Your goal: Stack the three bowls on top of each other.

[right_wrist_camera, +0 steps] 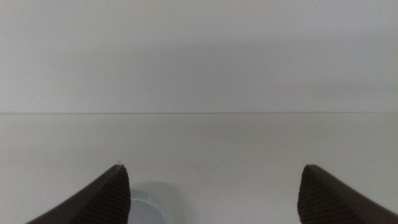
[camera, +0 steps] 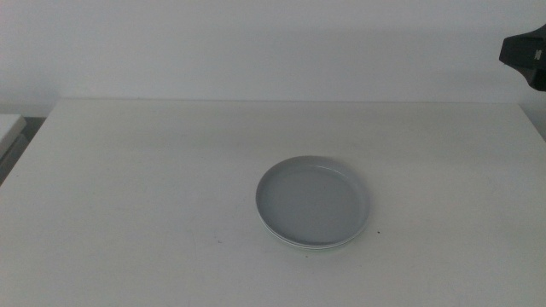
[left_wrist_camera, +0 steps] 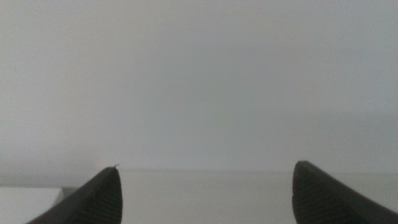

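Bowls sit in one stack on the white table (camera: pixel 128 188), a little right of centre and toward the near edge. The grey bowl (camera: pixel 312 201) is on top, rim level, nothing inside it. Under its near edge peeks a thin pale mint green rim (camera: pixel 317 250), the green bowl nested beneath; a white bowl cannot be made out from here. The right gripper (right_wrist_camera: pixel 214 196) hangs above the table with its jaws spread wide and nothing between them, a curved pale rim showing just beside one jaw. The left gripper (left_wrist_camera: pixel 205 196) is off to the side, jaws also wide apart and holding nothing, facing the blank wall. A dark piece of equipment (camera: pixel 525 53) sits at the far right.
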